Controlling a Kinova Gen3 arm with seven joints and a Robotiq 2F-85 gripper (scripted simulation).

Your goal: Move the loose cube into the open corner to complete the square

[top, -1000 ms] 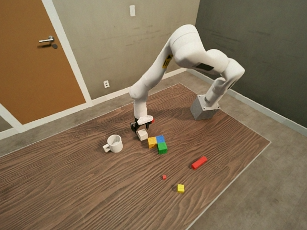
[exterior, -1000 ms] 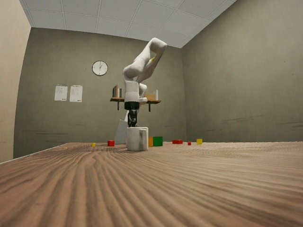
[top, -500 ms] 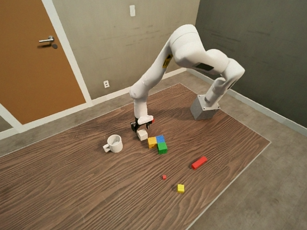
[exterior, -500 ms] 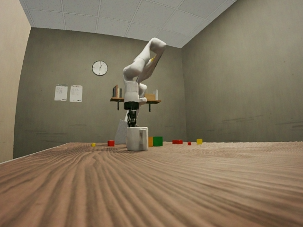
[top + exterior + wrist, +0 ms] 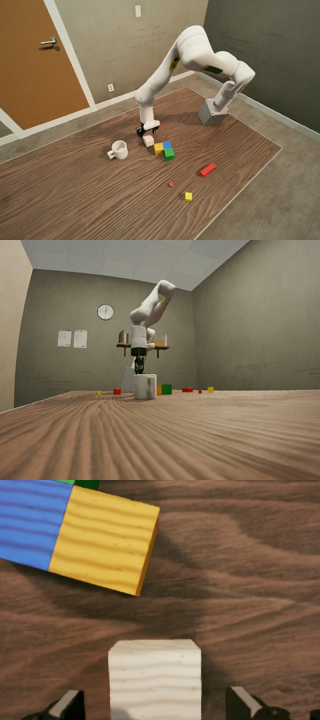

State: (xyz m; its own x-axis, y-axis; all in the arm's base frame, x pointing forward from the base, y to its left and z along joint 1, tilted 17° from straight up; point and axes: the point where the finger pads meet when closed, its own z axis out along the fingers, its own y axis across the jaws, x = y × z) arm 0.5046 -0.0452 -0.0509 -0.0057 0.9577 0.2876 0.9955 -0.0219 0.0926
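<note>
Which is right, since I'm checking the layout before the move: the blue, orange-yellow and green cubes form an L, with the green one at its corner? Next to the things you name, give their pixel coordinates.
The corner cube is wrong: the top view shows the blue cube (image 5: 167, 145) (image 5: 31, 522) there. The L stands.

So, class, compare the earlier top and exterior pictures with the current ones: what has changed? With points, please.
Nothing visibly changed: nothing moved, was grasped or let go. The open claw (image 5: 148, 134) (image 5: 139, 373) (image 5: 156, 704), pale wooden cube (image 5: 148, 141) (image 5: 155, 680), orange-yellow (image 5: 158, 148) (image 5: 159, 389) (image 5: 105, 540), blue (image 5: 167, 145) (image 5: 32, 522) and green cubes (image 5: 169, 154) (image 5: 166, 389) (image 5: 88, 484), and white mug (image 5: 123, 152) (image 5: 141, 388) all look as they were.
</note>
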